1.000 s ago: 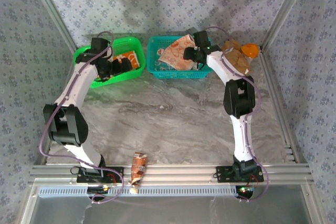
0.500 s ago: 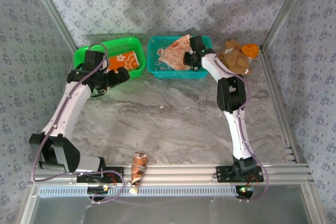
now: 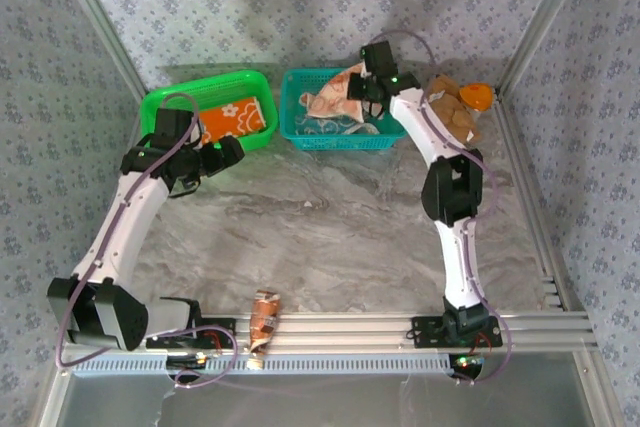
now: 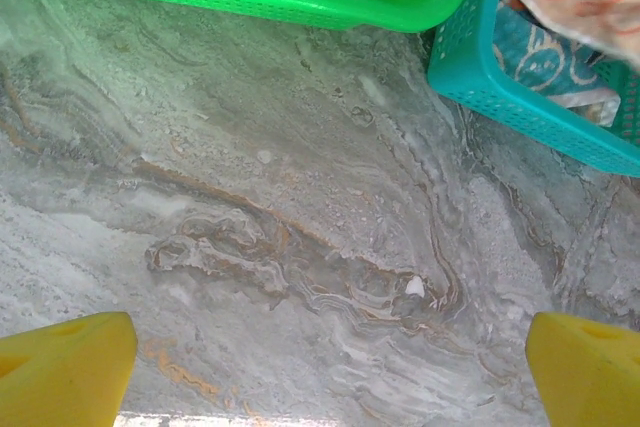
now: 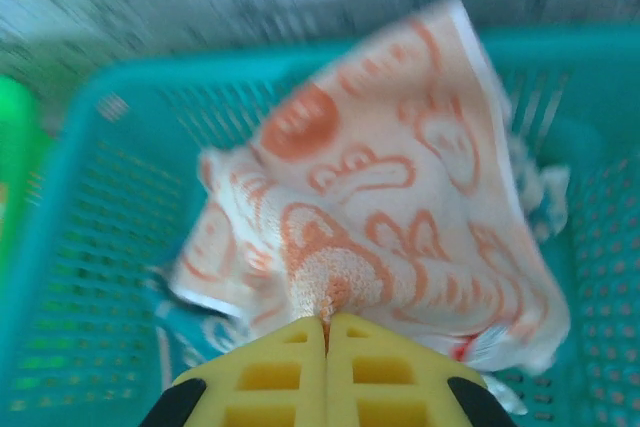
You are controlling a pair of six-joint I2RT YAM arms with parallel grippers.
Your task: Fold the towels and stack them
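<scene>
Towel [image 5: 380, 217], peach, pinched by right jaws in teal basket [image 5: 90, 247]; left jaws spread.

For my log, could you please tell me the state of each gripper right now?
Left gripper: open, holding nothing.
Right gripper: shut on the pale peach towel.
</scene>
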